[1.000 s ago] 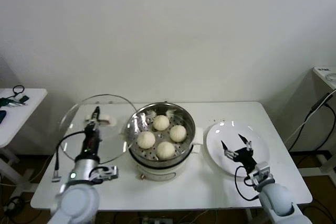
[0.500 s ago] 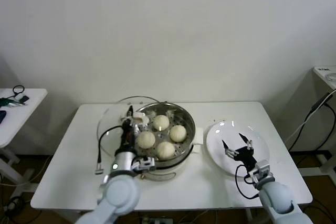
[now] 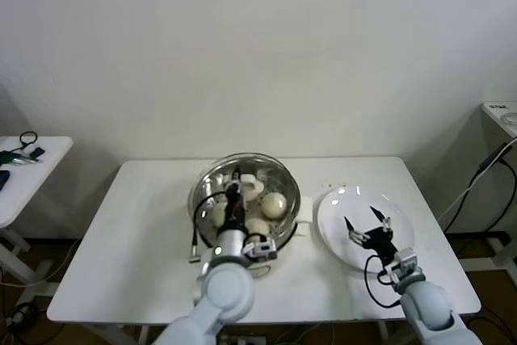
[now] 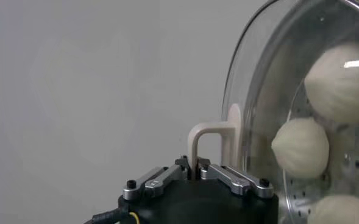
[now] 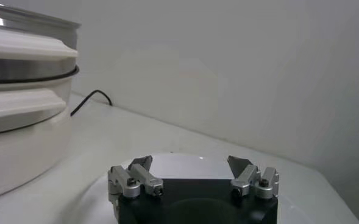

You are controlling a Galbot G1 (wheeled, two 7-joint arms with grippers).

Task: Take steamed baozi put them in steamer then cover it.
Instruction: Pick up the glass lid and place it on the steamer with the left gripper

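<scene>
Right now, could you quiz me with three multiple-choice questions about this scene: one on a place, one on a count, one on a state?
1. Where is the cover?
A. over the steamer
B. on the plate
C. on the floor

2. How many tools grip something?
A. none
B. one
C. two

3. What state is the right tool in?
A. shut on a baozi
B. shut on the cover
C. open

Answers:
1 A: the glass sits above the pot with baozi under it.
2 B: only the left tool pinches the cover's handle.
3 C: its fingers stand spread above the plate, holding nothing.
</scene>
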